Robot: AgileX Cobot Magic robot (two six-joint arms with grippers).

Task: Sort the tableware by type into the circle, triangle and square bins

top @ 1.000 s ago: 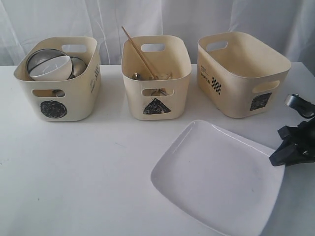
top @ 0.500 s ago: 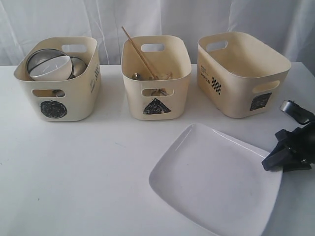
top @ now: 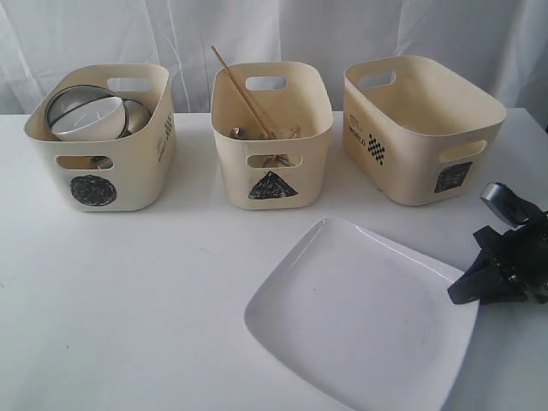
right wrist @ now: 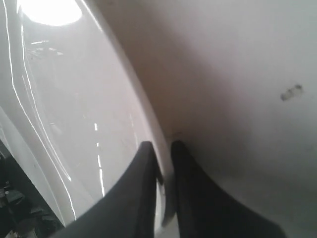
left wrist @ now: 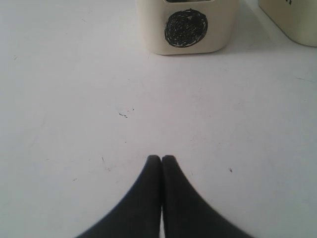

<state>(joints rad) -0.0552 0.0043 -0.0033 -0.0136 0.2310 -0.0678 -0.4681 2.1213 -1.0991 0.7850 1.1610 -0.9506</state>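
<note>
The large white square plate (top: 360, 321) lies on the white table (top: 128, 291), in front of the triangle bin (top: 272, 163) and the square bin (top: 411, 163). It sits further left than it did a second ago: its left corner has slid leftward and its far corner has drawn a little away from the bins.

The right gripper (top: 461, 289) has come with it and is now lower and further left, at the plate's right corner. In the right wrist view we see its two black fingers (right wrist: 143, 168) almost together, with the plate's raised rim running between them. One finger is on the inner side of the rim and the other on the outer side, so the gripper is clamped on the rim. We cannot tell whether that corner is off the table.

The three bins stand where they stood. In the circle bin (top: 128, 171), the white bowl (top: 86, 120) rests against the steel bowl (top: 60, 104). The wooden chopsticks (top: 242, 92) lean out of the triangle bin.

The left gripper (left wrist: 161, 158) shows only in its own wrist view. Its fingertips are pressed together with nothing between them, over the table and facing the circle bin's black mark.
</note>
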